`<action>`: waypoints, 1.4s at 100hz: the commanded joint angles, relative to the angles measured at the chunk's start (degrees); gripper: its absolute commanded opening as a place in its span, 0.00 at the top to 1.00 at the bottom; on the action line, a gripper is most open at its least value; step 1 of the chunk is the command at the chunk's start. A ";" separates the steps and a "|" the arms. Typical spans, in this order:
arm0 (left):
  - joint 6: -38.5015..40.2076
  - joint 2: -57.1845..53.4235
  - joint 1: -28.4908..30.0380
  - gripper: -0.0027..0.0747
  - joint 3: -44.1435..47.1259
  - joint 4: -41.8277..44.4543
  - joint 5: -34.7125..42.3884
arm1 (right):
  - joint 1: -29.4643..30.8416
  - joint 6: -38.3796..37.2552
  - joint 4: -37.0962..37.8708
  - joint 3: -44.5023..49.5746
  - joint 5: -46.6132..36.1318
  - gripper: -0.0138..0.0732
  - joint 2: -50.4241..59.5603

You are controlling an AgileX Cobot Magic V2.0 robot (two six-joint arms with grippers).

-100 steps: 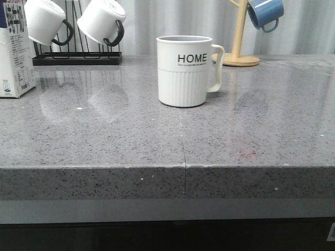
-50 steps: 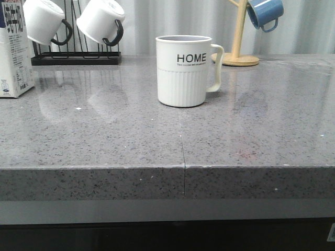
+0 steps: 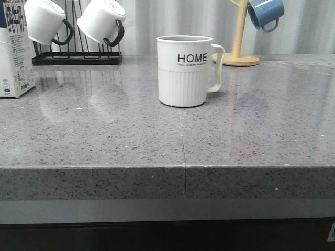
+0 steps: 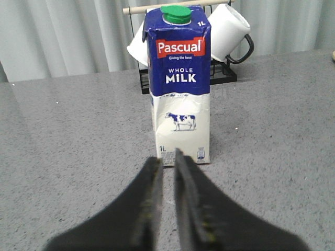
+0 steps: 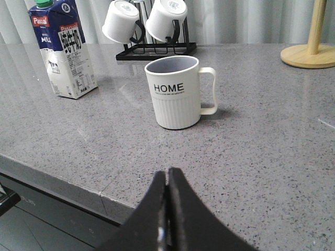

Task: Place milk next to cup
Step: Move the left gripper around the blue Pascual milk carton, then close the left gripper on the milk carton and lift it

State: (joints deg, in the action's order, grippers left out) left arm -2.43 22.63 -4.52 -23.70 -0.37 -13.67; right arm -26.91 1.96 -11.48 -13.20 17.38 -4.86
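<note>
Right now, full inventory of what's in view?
milk carton: 1, white with blue top and green cap, upright at counter's far left
HOME mug: 1, off-white, counter centre, apart from carton
small mugs: 2, white with black handles, on black wire rack behind
blue mug: 1, on wooden mug tree, back right
countertop: 1, grey speckled
left gripper: black, nearly closed, empty, facing carton
right gripper: black, closed, empty

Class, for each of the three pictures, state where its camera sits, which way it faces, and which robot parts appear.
Front view: low, facing forward over the grey stone counter at the off-white ribbed HOME mug; no robot parts.
Left wrist view: faces the blue-topped white milk carton; left gripper shows, jaws nearly closed.
Right wrist view: faces mug and carton; right gripper shut.
All views share the carton.
</note>
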 commanded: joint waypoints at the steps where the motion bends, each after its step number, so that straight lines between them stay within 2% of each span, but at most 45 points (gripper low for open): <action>1: 0.23 4.11 0.03 0.57 -3.17 -2.24 6.26 | 0.16 0.52 0.23 -1.55 -4.27 0.87 -0.59; 9: 0.23 6.18 0.03 0.20 -3.18 -2.94 10.09 | 0.16 0.52 0.23 -1.55 -4.27 0.87 -0.59; 14: 0.23 7.29 0.14 0.03 -3.18 -2.70 12.24 | 0.16 0.52 0.23 -1.55 -4.27 0.87 -0.59; 25: 0.13 9.93 0.14 0.13 -3.18 -2.42 16.11 | 0.16 0.52 0.23 -1.55 -4.27 0.87 -0.59; 50: 0.13 17.67 0.03 0.14 -3.18 -2.42 23.29 | 0.16 0.52 0.23 -1.55 -4.27 0.87 -0.59; 81: 0.62 30.15 -3.02 0.14 -3.18 -2.80 46.12 | 0.16 0.52 0.23 -1.55 -4.27 0.87 -0.59; 94: 3.89 35.95 -3.70 0.14 -6.03 -2.80 45.91 | 0.16 0.52 0.23 -1.55 -4.27 0.87 -0.59; 140: 3.88 47.63 -3.70 0.14 -15.86 -2.97 40.24 | 0.16 0.52 0.23 -1.55 -4.27 0.87 -0.59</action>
State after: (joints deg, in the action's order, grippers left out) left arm 0.71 69.92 -7.79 -36.73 -2.89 22.89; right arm -26.91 1.96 -11.48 -13.20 17.47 -4.86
